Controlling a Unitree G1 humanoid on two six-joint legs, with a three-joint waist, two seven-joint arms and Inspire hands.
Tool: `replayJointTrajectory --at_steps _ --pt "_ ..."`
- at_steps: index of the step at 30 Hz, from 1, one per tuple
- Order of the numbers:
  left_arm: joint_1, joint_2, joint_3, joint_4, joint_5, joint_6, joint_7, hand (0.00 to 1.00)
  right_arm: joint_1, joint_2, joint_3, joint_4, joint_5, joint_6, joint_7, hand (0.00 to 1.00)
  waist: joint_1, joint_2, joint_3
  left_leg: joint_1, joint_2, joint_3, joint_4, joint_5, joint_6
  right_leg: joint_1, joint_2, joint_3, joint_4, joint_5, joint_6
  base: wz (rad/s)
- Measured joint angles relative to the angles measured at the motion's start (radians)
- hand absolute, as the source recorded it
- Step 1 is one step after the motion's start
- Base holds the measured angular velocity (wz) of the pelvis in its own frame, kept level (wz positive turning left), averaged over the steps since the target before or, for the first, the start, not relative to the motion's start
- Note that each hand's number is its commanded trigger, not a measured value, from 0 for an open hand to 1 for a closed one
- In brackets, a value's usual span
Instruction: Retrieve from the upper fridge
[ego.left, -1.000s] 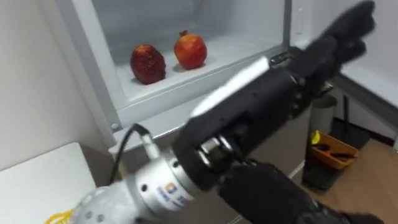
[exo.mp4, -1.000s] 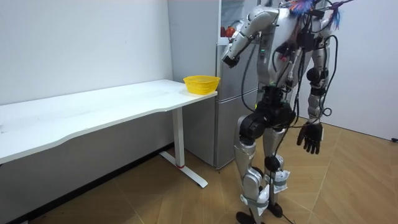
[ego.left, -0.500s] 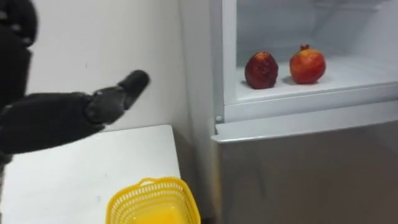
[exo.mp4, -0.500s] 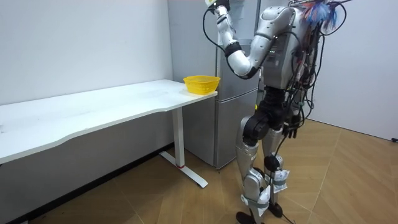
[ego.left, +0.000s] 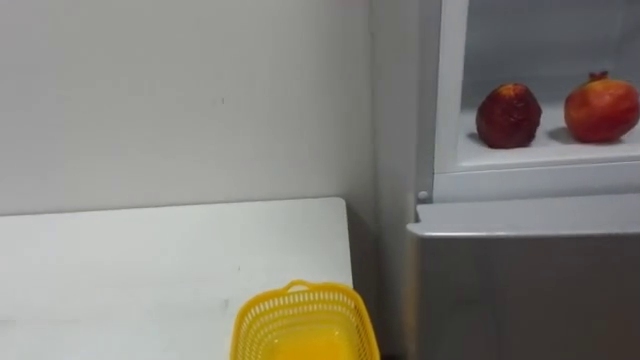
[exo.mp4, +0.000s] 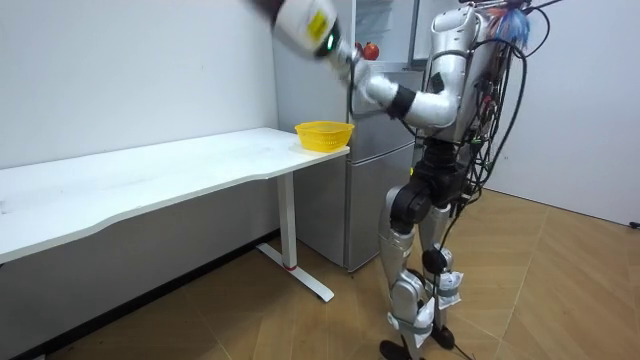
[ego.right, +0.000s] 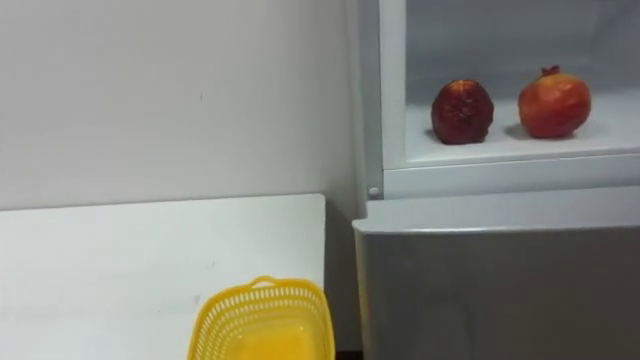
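Two pomegranates sit on the open upper fridge (ego.left: 520, 250) shelf, near its front edge: dark red one (ego.left: 508, 116) left, brighter one (ego.left: 601, 106) right, close but apart. Yellow basket (ego.left: 303, 325) is at the worktop (ego.left: 150, 260) corner next to the fridge. Left robot hand (exo.mp4: 262, 6) is raised high over the worktop, blurred; can't tell its state.

You have a dark red pomegranate (ego.left: 508, 116), an orange-red pomegranate (ego.left: 601, 107), a yellow mesh basket (ego.left: 252, 322), a white bench (ego.left: 150, 260) and a silver-grey fridge (ego.left: 520, 280).
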Motion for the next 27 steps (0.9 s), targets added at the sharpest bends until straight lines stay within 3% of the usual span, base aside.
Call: replayJointTrajectory --at_steps 1,2,4,5,6,9,11,13,17,19,22,27 --pt "0.011 -0.005 -0.011 0.055 -0.047 0.003 0.003 0.00 0.000 0.000 0.001 -0.003 0.000 0.007 0.004 0.00 0.000 0.000 0.0002 -0.002 0.000 0.000 0.000 0.000 0.000 -0.003 -0.001 0.000 0.002 -0.001 0.000 0.05" --pt "0.041 -0.014 -0.049 0.187 -0.150 0.013 0.003 0.00 -0.005 0.001 0.002 -0.002 0.004 0.019 0.011 0.00 0.001 -0.008 -0.0021 -0.009 0.000 -0.005 0.001 0.000 0.000 -0.010 -0.004 -0.005 0.011 -0.005 0.001 0.09" --pt "0.045 -0.037 -0.116 0.470 -0.335 0.065 -0.034 0.00 -0.013 0.005 -0.004 0.002 0.000 0.057 0.030 0.00 -0.009 -0.019 0.0012 -0.014 -0.007 -0.028 0.000 0.000 0.001 -0.008 -0.006 -0.025 0.012 -0.007 0.005 0.19" --pt "0.046 -0.045 -0.130 0.535 -0.385 0.078 -0.045 0.00 -0.014 0.008 -0.006 0.000 -0.003 0.065 0.037 0.00 -0.009 -0.026 0.0017 -0.016 -0.010 -0.029 -0.001 0.000 0.001 -0.007 -0.005 -0.022 0.011 -0.007 0.005 0.10" --pt "0.045 -0.063 -0.150 0.661 -0.462 0.093 -0.072 0.00 -0.014 0.011 -0.010 -0.002 -0.005 0.077 0.047 0.00 -0.009 -0.031 -0.0025 -0.013 -0.012 -0.030 -0.004 -0.001 0.001 -0.005 -0.005 -0.019 0.011 -0.007 0.005 0.00" --pt "0.054 -0.115 -0.204 0.952 -0.518 0.126 -0.149 0.00 -0.018 0.023 -0.046 0.005 -0.072 0.091 0.058 0.00 -0.005 -0.057 -0.0023 0.000 -0.006 -0.024 -0.010 -0.004 0.006 0.005 -0.005 -0.005 0.010 -0.006 0.006 -0.07" --pt "0.043 -0.139 -0.208 1.098 -0.514 0.158 -0.194 0.00 -0.017 0.023 -0.048 0.007 -0.084 0.098 0.056 0.00 -0.005 -0.058 -0.0020 0.007 -0.006 -0.023 -0.010 -0.008 0.008 0.012 -0.004 -0.004 0.008 -0.005 0.008 -0.06" --pt "0.040 -0.145 -0.227 1.192 -0.457 0.181 -0.233 0.00 -0.015 0.025 -0.047 0.012 -0.087 0.099 0.059 0.00 -0.008 -0.055 -0.0024 0.010 -0.005 -0.022 -0.009 -0.010 0.008 0.015 -0.005 0.000 0.009 -0.005 0.008 0.02" --pt "0.041 -0.145 -0.294 1.264 -0.144 0.223 -0.297 0.00 -0.016 0.034 -0.045 0.011 -0.133 0.098 0.064 0.00 -0.031 -0.041 0.0043 0.010 -0.003 -0.023 -0.012 -0.010 0.008 0.018 -0.003 0.000 0.011 -0.004 0.006 0.03" --pt "0.028 -0.139 -0.374 1.264 0.036 0.238 -0.320 0.00 -0.017 0.033 -0.027 0.009 -0.132 0.098 0.069 0.00 -0.054 -0.031 0.0073 0.007 -0.003 -0.025 -0.009 -0.009 0.007 0.018 -0.003 0.000 0.011 -0.004 0.006 0.02" --pt "-0.032 -0.136 -0.501 1.258 0.294 0.263 -0.370 0.00 -0.043 0.037 0.001 0.046 -0.119 0.100 0.083 0.00 -0.105 -0.035 0.0044 0.005 -0.002 -0.021 -0.010 -0.005 0.005 0.012 -0.003 0.004 0.011 -0.006 0.002 0.00" --pt "-0.100 -0.137 -0.570 1.228 0.415 0.261 -0.430 0.00 -0.056 0.053 0.012 0.075 -0.104 0.109 0.075 0.00 -0.142 -0.052 0.0013 0.009 0.002 0.003 -0.013 -0.004 0.004 0.005 0.003 0.029 0.012 -0.006 0.001 -0.14"
